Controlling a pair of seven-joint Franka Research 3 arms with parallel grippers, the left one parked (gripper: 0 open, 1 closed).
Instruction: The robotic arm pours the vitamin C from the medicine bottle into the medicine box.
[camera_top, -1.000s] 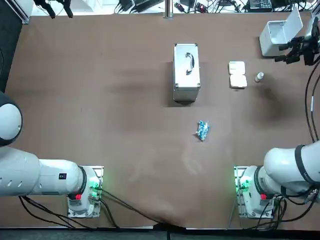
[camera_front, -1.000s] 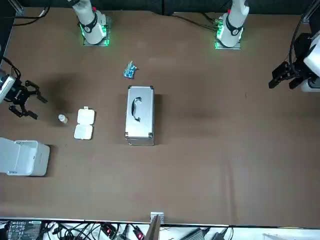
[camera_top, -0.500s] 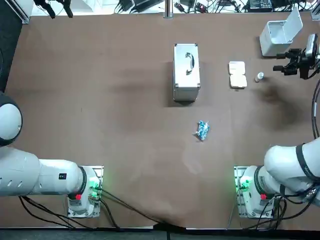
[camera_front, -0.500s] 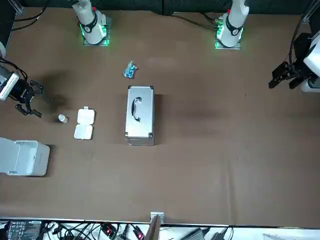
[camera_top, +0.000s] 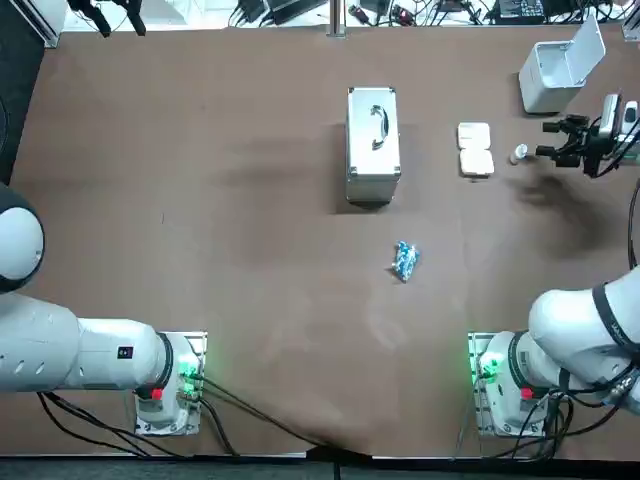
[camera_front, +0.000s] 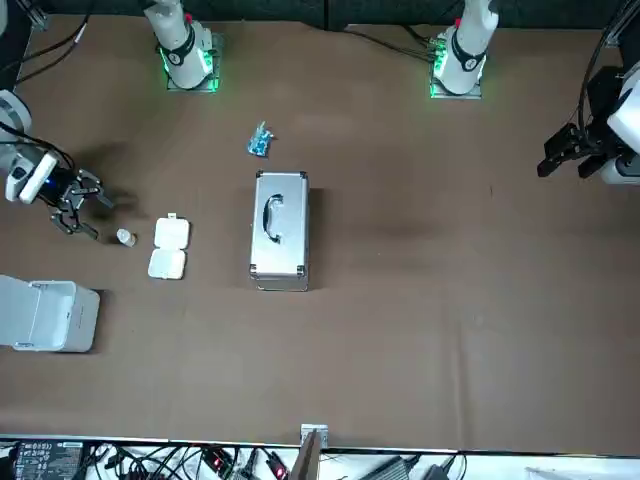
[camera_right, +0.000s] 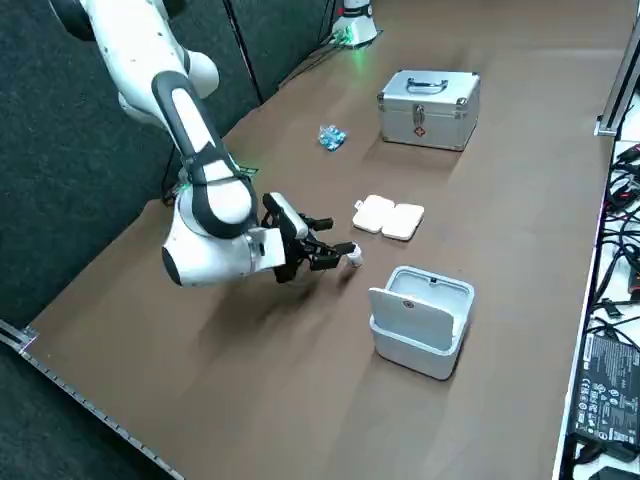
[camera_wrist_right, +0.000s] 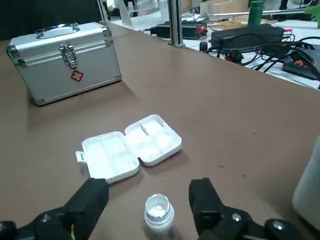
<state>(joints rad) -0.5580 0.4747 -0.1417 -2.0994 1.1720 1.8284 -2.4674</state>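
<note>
One medicine bottle (camera_top: 518, 153), one medicine box (camera_top: 475, 149), one silver case (camera_top: 373, 145), one blue packet (camera_top: 404, 261), one white bin (camera_top: 548, 78). One right gripper (camera_top: 547, 140), jaws apart, just beside medicine bottle.

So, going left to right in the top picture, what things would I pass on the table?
The silver case → white medicine box → little medicine bottle → right end effector, which is open, just beside the bottle.
</note>
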